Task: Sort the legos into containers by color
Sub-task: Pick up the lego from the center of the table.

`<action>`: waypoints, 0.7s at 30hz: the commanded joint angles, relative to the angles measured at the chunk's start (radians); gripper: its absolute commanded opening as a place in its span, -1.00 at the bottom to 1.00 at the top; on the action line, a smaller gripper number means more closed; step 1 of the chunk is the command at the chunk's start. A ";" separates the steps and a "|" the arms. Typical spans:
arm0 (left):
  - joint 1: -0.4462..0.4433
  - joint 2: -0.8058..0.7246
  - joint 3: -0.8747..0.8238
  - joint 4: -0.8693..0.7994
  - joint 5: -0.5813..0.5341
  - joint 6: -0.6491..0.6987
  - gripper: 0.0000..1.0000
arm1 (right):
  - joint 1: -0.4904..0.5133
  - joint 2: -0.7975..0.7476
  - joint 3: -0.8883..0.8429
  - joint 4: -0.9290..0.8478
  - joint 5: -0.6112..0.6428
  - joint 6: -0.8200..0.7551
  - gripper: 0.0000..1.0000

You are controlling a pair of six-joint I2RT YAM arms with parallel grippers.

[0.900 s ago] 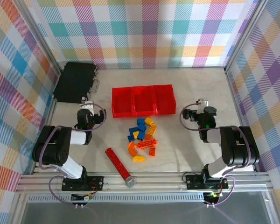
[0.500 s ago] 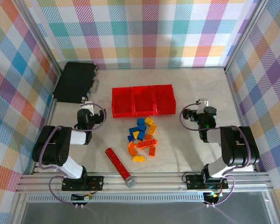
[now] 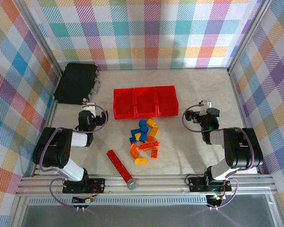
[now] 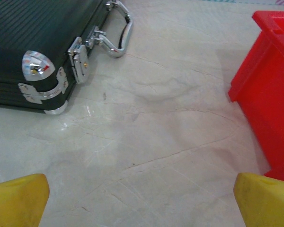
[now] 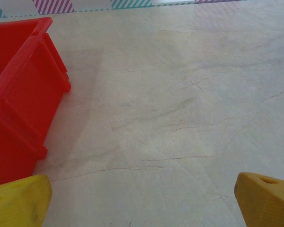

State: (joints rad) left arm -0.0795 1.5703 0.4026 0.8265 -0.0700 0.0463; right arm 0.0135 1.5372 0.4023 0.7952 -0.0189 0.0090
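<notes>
No legible text. Coloured mark on black case corner plate: blurred, unreadable.

Looks like a robotics lab test cell. Fenced in by plaid-patterned walls on aluminium framing, with a left arm and a right arm bolted at the near edge of a pale stone-look table.
</notes>
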 commanded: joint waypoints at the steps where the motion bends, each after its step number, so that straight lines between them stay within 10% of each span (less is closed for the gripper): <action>1: -0.042 -0.101 -0.002 -0.030 -0.051 0.049 0.99 | 0.039 -0.082 0.034 -0.072 0.062 -0.037 0.98; 4: -0.072 -0.280 0.073 -0.347 -0.145 -0.058 0.99 | 0.083 -0.202 0.208 -0.548 0.233 0.134 0.98; 9: -0.081 -0.432 0.257 -0.835 -0.127 -0.341 0.99 | 0.083 -0.213 0.433 -0.983 0.090 0.302 0.98; 16: -0.103 -0.736 0.156 -0.926 0.014 -0.358 0.99 | 0.138 -0.315 0.475 -1.160 -0.193 0.496 0.98; 21: -0.108 -0.954 0.124 -1.054 0.110 -0.413 0.99 | 0.351 -0.236 0.538 -1.344 -0.150 0.511 0.98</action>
State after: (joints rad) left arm -0.1768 0.6922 0.5396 -0.1127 -0.0414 -0.3069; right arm 0.2714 1.2636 0.9005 -0.3759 -0.1238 0.4564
